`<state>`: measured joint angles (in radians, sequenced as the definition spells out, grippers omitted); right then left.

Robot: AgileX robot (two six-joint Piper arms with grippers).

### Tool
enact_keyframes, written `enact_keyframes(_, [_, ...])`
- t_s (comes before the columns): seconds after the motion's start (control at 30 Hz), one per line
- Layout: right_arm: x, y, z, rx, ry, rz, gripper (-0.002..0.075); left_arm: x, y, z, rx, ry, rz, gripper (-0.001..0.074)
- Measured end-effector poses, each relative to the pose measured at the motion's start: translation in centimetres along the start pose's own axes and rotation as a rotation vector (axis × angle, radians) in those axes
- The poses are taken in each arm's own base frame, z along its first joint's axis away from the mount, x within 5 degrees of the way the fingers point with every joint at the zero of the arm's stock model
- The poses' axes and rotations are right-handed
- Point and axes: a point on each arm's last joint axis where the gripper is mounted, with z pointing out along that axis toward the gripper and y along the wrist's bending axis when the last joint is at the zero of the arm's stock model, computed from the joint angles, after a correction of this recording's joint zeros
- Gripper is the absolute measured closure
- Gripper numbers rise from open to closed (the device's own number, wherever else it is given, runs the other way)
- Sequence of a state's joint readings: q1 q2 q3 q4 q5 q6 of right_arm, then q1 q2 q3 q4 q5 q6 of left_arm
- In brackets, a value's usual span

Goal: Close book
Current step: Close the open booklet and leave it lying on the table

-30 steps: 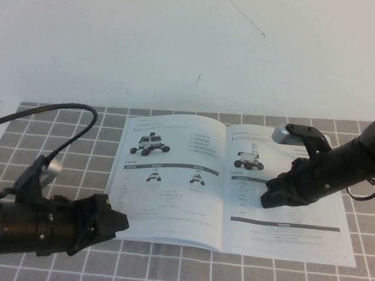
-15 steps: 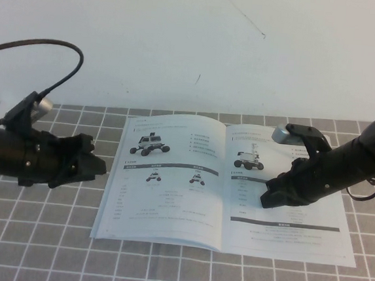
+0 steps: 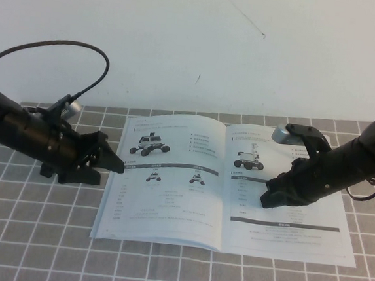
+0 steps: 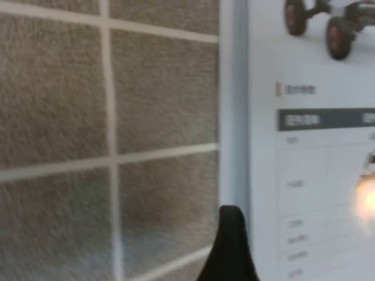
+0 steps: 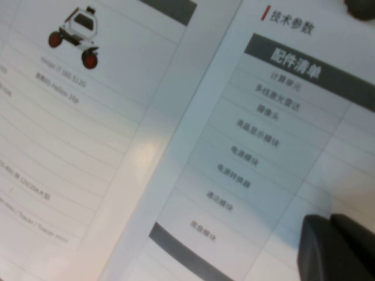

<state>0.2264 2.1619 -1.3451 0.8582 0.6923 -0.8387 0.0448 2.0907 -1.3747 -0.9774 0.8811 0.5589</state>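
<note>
A grey checked cloth covers the table on the near side, and nothing on it lies between the arms and their work. The book lies open and flat on the middle of the cloth, both printed pages facing up.

The left gripper hovers low over the cloth just beside the outer edge of the left page, pointing toward it. It is open. The right gripper is closed on nothing, with its tip down on the right-hand page, near the middle of that page.

Farther back, a black cable loops up over the left arm against the plain white surface behind the cloth.
</note>
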Motion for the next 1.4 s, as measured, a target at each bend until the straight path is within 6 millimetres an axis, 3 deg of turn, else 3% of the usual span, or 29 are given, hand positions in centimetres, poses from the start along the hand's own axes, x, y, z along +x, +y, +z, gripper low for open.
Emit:
enact_keyframes(0.27, [0.0,0.0,0.1,-0.001,0.000,0.000,0.0729,-0.8,0.5,1.3,-0.008,0.068,-0.002,0.0236])
enact_keyframes(0.83, [0.0,0.0,0.1,-0.006,0.002,-0.002,0.0729,-0.8,-2.0,2.8,-0.025,0.109,0.080,0.0235])
enact_keyframes(1.03, [0.0,0.0,0.1,-0.006,0.002,-0.002,0.0729,-0.5,-3.1,4.1,0.104,0.121,0.054,0.0234])
enact_keyframes(1.4, [0.0,0.0,0.1,-0.006,0.002,-0.002,0.0729,-0.7,-5.1,3.7,0.335,0.090,0.028,0.0234])
